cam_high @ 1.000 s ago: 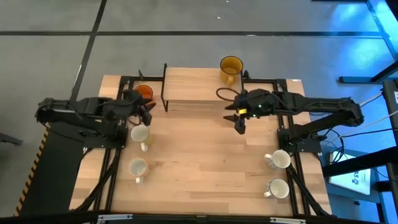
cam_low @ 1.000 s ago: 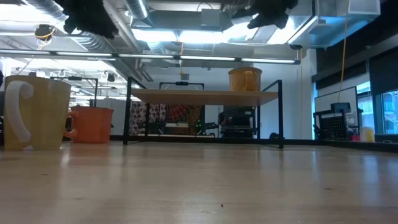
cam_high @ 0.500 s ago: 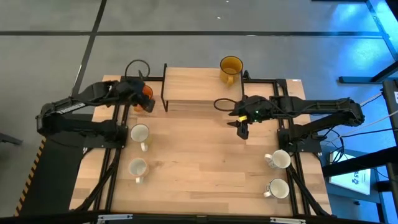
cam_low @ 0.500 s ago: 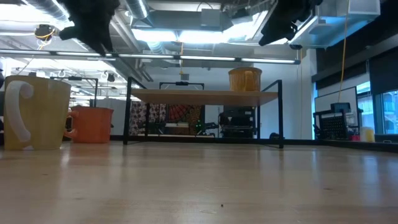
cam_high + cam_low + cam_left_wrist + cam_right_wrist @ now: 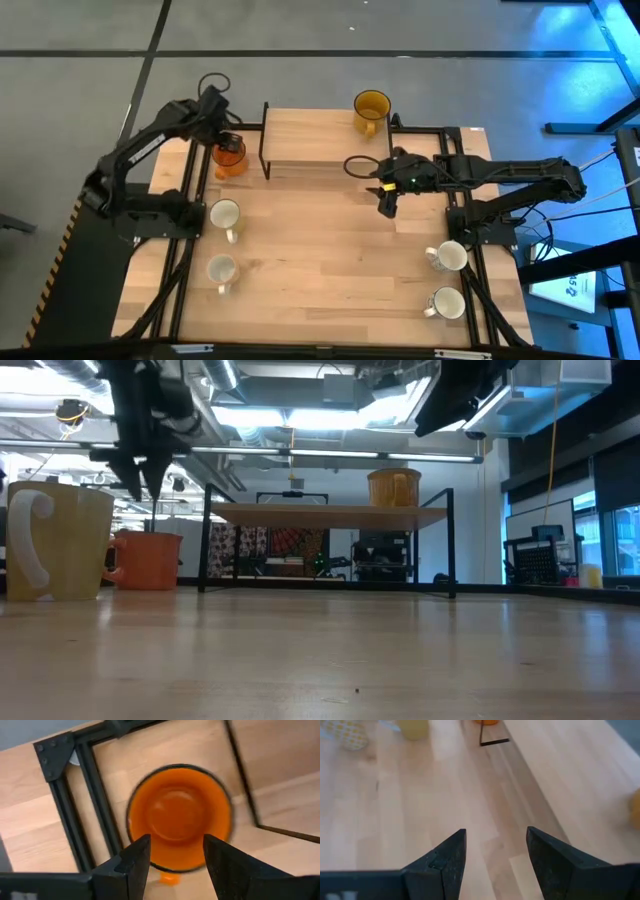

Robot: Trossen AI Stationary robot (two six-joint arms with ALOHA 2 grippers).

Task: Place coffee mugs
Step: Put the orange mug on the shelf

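The left gripper has its fingers spread apart, hanging straight above the orange mug, whose open mouth shows between them. That mug stands at the far left corner of the wooden surface, just beside the left leg of the raised shelf. The right gripper also has its fingers parted and holds nothing, poised over bare wood just in front of the shelf's right end. The amber-yellow mug sits on the shelf's far right corner. Two white mugs stand along the left edge, one behind the other, and two more stand likewise on the right.
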